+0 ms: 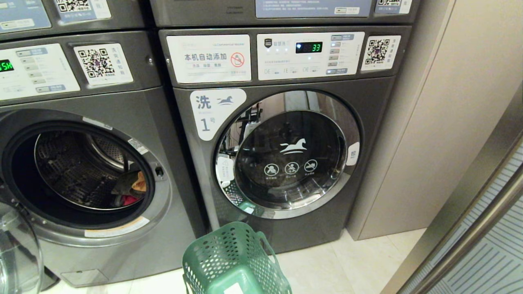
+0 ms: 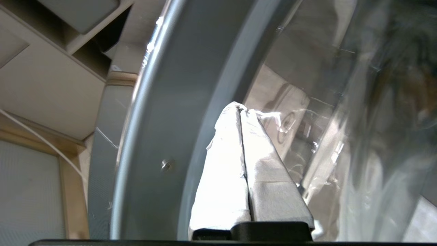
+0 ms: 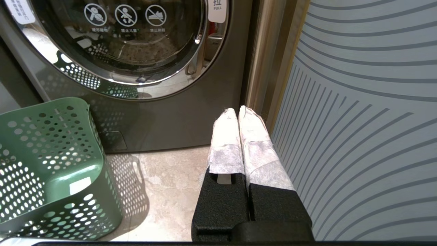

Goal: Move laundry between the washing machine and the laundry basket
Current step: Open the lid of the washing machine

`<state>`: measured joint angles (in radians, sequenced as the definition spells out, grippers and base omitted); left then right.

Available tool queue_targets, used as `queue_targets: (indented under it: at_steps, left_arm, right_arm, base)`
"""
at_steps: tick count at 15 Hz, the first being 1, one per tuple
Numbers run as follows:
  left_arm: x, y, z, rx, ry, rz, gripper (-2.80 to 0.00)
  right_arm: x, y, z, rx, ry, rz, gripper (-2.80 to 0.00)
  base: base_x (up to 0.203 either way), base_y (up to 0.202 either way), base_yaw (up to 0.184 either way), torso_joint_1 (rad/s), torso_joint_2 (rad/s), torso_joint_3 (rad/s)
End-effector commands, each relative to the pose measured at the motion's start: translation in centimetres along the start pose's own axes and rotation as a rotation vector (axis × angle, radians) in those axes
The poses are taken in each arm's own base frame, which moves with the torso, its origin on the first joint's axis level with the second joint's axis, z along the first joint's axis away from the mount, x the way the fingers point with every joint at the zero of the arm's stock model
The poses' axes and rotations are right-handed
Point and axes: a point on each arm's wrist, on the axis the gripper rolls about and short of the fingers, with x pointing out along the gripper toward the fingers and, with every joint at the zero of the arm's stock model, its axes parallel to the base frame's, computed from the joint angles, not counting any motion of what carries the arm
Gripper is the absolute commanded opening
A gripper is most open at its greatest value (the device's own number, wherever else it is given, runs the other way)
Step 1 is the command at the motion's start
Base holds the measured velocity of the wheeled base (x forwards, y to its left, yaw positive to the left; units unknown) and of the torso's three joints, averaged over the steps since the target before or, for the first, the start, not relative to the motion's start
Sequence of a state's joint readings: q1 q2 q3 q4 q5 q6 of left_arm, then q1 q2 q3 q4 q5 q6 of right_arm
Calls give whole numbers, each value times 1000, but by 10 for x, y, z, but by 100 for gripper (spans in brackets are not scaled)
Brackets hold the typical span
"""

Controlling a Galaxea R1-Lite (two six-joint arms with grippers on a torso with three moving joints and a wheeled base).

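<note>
The left-hand washing machine [image 1: 122, 261] stands with its drum open, and laundry [image 1: 132, 188] in orange, red and dark cloth lies at the drum's lower right. Its glass door [image 1: 16, 253] hangs open at the far left. A green perforated laundry basket [image 1: 235, 261] stands on the floor in front, also seen as the basket [image 3: 51, 164] in the right wrist view. My left gripper [image 2: 240, 109] is shut with nothing in it, close against the open door's grey rim [image 2: 191, 85]. My right gripper [image 3: 238, 111] is shut and empty, low above the floor beside the basket.
A second washer [image 1: 286, 151] with a shut chrome-ringed door stands to the right of the open one. A beige cabinet wall [image 1: 441, 114] and a striped glass panel [image 3: 358, 119] close in the right side. Pale tiles [image 1: 359, 261] lie between the basket and that panel.
</note>
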<state>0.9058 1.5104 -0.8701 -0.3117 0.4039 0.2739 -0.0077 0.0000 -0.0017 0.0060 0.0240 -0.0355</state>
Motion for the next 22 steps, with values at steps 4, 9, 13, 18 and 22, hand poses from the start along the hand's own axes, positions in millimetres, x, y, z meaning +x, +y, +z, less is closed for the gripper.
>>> queue_targets:
  at_steps: [4,9,13,18,22]
  left_arm:
    - [59,11,2,-38,19,104,-280]
    - [124,34,-6,-96,-9,247,-280]
    - [96,47,12,-126,-78,285,-280]
    - [-55,-17,19,-107,-297,-67,-280]
    - [-151,-46,-64,-27,-361,-528,-280]
  right_arm:
    - [0,0,0,-1,2,1,-280]
    - [0,0,0,-1,2,1,-280]
    - [0,0,0,0,2,1,-280]
    - [0,0,0,0,2,1,-280]
    - [0,0,0,-1,2,1,-280]
  base:
    - [0,0,0,0,0,0]
    - [0,0,0,0,0,0]
    - [0,0,0,0,0,0]
    - [0,0,0,0,0,0]
    - [0,0,0,0,0,0]
